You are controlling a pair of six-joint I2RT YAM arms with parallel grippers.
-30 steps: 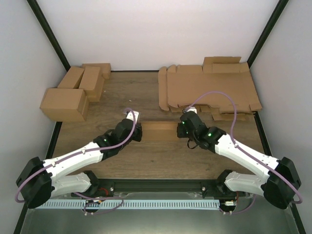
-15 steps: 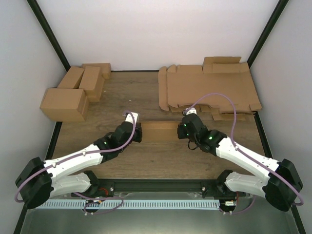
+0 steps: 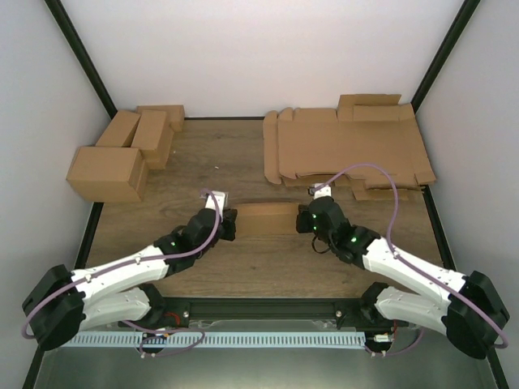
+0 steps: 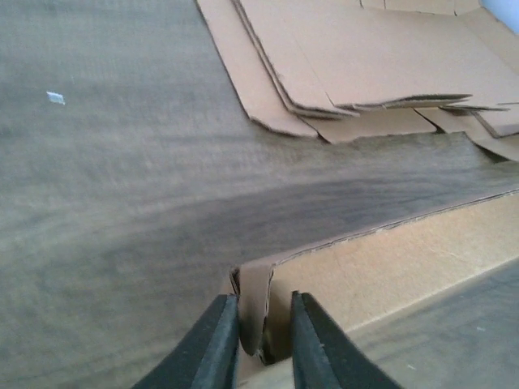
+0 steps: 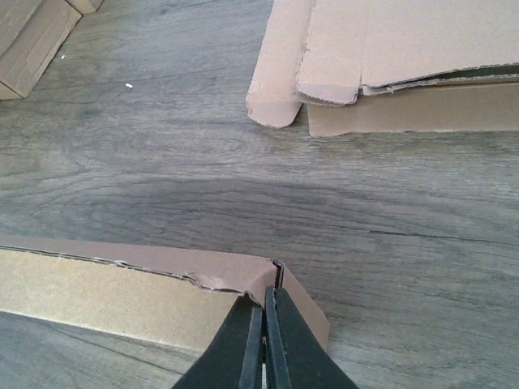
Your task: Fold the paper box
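Observation:
The paper box [image 3: 266, 219] is a low brown cardboard tray lying lengthwise in the middle of the table. My left gripper [image 3: 232, 224] is at its left end. In the left wrist view that gripper [image 4: 261, 301] straddles the folded end wall of the box [image 4: 389, 267]. Its jaws are slightly apart, one finger [image 4: 219, 332] touching the card and a gap beside the other. My right gripper [image 3: 302, 220] is at the right end. Its jaws [image 5: 265, 290] are pressed together at the box's [image 5: 105, 292] right corner, and no card shows between them.
A pile of flat brown sheets [image 3: 349, 150] lies at the back right, also seen in both wrist views [image 4: 365, 57] [image 5: 405, 49]. Several finished brown boxes [image 3: 122, 154] stand at the back left. Dark frame posts and white walls enclose the table.
My left jaws have parted a little from the box's end wall. Both wrists have drawn slightly toward the near edge. The box has stayed in place.

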